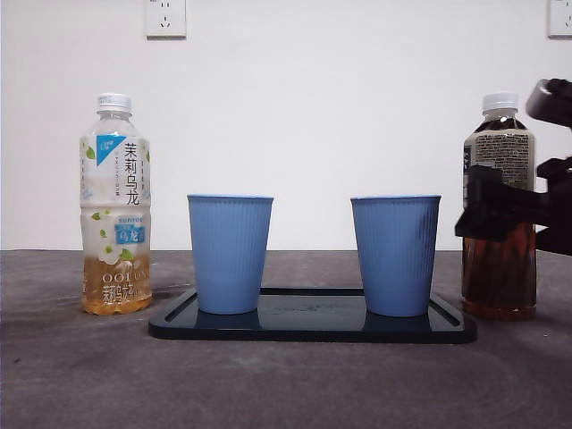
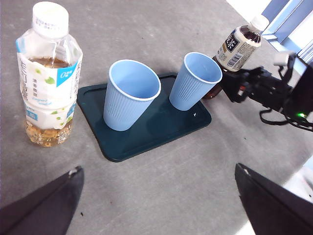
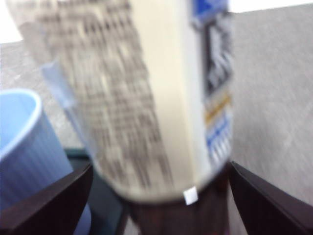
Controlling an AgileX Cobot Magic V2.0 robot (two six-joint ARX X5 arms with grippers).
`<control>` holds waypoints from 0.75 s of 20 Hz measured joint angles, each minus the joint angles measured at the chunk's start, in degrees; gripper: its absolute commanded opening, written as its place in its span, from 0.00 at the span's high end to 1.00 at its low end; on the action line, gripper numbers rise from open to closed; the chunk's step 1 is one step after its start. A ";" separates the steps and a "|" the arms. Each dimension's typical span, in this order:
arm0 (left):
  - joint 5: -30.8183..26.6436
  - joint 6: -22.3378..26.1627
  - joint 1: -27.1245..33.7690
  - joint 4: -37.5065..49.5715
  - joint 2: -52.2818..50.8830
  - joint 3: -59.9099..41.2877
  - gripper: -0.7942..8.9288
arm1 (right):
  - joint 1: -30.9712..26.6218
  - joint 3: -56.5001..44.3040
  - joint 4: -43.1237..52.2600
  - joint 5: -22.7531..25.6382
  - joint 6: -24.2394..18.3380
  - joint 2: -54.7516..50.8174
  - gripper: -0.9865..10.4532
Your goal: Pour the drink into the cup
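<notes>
1. Where the grey, faintly mottled table (image 1: 80, 375) meets the plain white wall (image 1: 313, 107), set out in a row: pale tea bottle, tray with two cups, dark tea bottle.
2. Dark tea bottle (image 1: 500, 223) of clear plastic, cylindrical, white ribbed cap, printed label wrapped round the upper half, deep brown liquid below; upright on the table, just beside the tray's end.
3. Right gripper (image 3: 156, 205) at the lower half of that bottle, black jaws spread to either side of it, blurred label filling the wrist view; contact not discernible.
4. Two blue cups, tapered and finely ribbed, upright on the tray: one (image 1: 230, 254) nearer the pale bottle, the other (image 1: 394, 255) nearer the dark bottle.
5. Tray (image 1: 313, 329) flat, rectangular, glossy black with a low raised rim.
6. Pale tea bottle (image 1: 115, 206) waisted, clear, floral label, amber liquid low inside; close beside the tray.
7. Left gripper (image 2: 156, 200) raised above the table, jaws wide apart, holding nothing.
</notes>
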 measured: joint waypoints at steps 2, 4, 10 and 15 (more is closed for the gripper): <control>0.00 0.00 0.00 0.00 0.00 0.00 0.41 | 0.00 1.31 1.18 1.14 -0.52 2.08 0.53; 0.00 0.00 0.00 0.00 0.00 0.00 0.41 | 0.00 2.14 1.18 1.88 -0.61 3.43 0.56; 0.00 0.00 0.00 0.00 0.00 0.00 0.41 | 0.00 2.40 2.27 3.17 -2.16 4.52 0.72; 1.84 0.00 0.00 0.04 0.00 0.00 0.41 | 0.00 2.40 1.75 3.13 -4.02 4.11 0.75</control>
